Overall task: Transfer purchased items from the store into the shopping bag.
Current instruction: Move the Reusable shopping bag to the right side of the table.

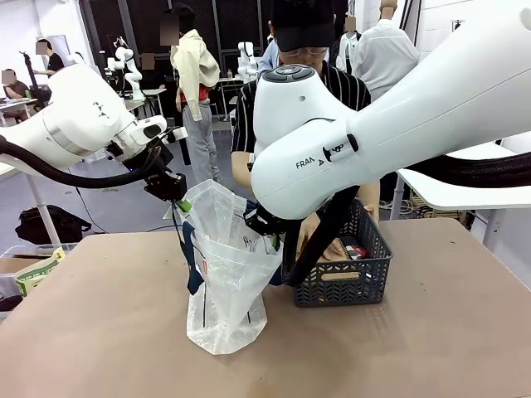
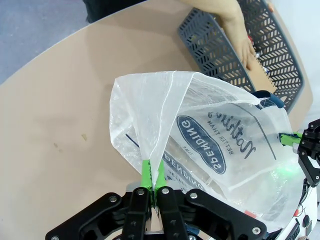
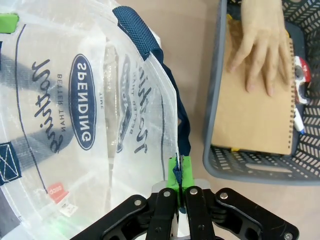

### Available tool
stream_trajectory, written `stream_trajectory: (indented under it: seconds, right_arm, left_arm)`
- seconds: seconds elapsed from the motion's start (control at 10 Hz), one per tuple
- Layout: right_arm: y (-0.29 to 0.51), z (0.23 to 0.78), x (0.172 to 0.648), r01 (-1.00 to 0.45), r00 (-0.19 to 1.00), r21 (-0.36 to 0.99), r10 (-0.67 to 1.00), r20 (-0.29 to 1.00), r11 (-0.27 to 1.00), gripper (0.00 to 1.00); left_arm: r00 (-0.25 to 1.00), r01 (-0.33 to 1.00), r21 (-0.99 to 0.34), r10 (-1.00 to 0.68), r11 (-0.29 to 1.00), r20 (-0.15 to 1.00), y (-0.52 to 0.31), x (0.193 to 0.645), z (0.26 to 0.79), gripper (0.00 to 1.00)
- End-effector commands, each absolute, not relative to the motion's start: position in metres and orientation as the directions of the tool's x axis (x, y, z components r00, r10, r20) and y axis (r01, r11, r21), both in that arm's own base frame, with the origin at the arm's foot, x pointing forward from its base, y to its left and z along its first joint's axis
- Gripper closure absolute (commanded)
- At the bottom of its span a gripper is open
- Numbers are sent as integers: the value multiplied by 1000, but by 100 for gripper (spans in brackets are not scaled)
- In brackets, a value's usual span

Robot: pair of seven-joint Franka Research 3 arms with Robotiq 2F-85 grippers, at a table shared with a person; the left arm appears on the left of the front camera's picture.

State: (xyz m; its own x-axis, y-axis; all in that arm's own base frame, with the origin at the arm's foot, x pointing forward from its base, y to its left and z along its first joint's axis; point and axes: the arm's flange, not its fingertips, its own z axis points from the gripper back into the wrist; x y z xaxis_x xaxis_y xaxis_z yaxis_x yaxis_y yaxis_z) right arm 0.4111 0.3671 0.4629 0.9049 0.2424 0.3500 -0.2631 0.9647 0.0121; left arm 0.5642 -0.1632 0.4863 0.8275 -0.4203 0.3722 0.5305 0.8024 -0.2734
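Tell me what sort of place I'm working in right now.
Probably a lab or workshop, not a real shop: a plain brown table, a white worktable beside it, people at desks farther back, and one basket and one carrier bag set out like props.

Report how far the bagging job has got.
Done: the left tool and right tool, both shut, pinch opposite rims of the translucent white crinkly plastic bag, holding its mouth open. In hand: a person's hand lies on the tan-brown spiral-bound notebook inside the dark grey lattice basket. Left: that notebook and a small red-and-white item are in the basket; nothing visibly lies in the bag.
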Motion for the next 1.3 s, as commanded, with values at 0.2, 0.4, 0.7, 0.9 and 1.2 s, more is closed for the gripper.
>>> stream_trajectory:
  seconds: [0.2, 0.4, 0.7, 0.9, 1.2]
  right_arm:
    - [365, 461, 408, -263, 902, 9, 242, 358, 965, 100]
    - [365, 461, 408, -263, 902, 9, 242, 358, 965, 100]
    - [365, 461, 408, -263, 902, 9, 242, 358, 965, 100]
    - [365, 461, 408, -263, 902, 9, 242, 358, 965, 100]
    - [365, 461, 408, -263, 902, 9, 242, 358, 965, 100]
  left_arm:
    - [827, 530, -270, -419, 804, 375, -161, 566, 486, 100]
    - [827, 530, -270, -419, 804, 375, -161, 566, 486, 100]
    - [827, 530, -270, -419, 804, 375, -161, 566, 486, 100]
    - [827, 530, -270, -419, 804, 375, -161, 566, 486, 100]
    - [827, 530, -270, -419, 804, 375, -161, 566, 486, 100]
